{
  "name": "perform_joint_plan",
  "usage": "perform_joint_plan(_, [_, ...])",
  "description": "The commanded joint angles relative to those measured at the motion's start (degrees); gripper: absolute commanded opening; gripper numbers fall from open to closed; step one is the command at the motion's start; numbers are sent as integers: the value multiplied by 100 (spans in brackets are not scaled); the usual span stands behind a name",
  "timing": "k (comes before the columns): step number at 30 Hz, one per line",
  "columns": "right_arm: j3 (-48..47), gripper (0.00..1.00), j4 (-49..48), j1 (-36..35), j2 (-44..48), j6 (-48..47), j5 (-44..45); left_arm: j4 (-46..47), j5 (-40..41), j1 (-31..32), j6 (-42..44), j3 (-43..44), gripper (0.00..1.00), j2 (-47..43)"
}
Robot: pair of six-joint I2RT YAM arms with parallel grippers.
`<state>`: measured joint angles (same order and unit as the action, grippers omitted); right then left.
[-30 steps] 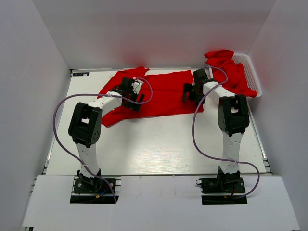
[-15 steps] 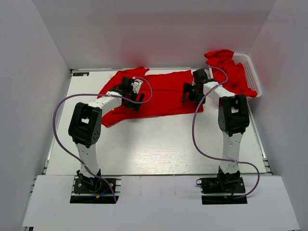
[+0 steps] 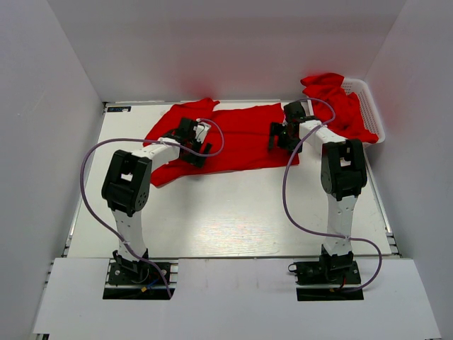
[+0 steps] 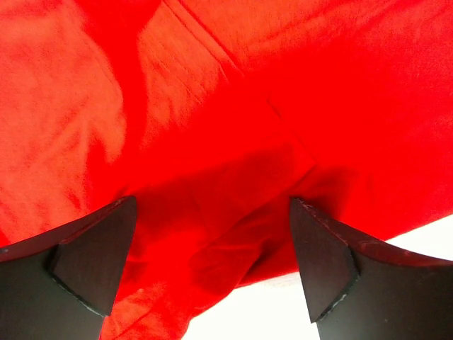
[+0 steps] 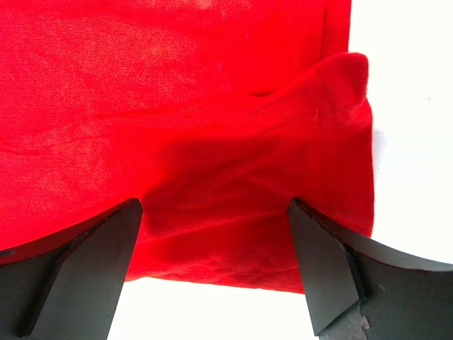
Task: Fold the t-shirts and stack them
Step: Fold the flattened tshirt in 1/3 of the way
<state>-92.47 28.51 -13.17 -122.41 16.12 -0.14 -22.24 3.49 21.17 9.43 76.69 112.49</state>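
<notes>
The left fingers (image 3: 198, 147) stand wide apart and grip nothing, low over the spread t-shirt (image 3: 241, 138). Its red cloth fills the gap between them and everything ahead of them. A seam runs slantwise ahead of the tips, and a shadowed crease lies in the gap. White counter (image 3: 226, 212) shows just behind the shirt's edge, close to the tip on the right of the wrist view. The right fingers (image 3: 276, 138) are likewise spread wide and empty, over the same shirt's other end. A raised fold of cloth bulges between them, nearer the right-hand tip, with bare counter just outside that tip. A second t-shirt (image 3: 343, 106) lies crumpled in the white basket (image 3: 374, 113), apart from the right fingers on their outer side.
</notes>
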Motion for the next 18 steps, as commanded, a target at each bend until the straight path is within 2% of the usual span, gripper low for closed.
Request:
perform_joint_plan(1, [71,90,207,104,7,-21,102,115,-164,10,85,-57,96,-219])
perform_joint_plan(7, [123,90,181,95,24,5,93,115,169,10,-37,48,90,10])
perform_joint_plan(8, [132,90,181,113,24,5,93,184,248,10,-38,48,86,10])
perform_joint_plan(15, [150,90,164,122,-11,-4,76,326,513,10,-108,100,86,9])
perform_joint_plan(18, [159,90,181,122,-20,-4,67,273,565,10,-108,101,82,62])
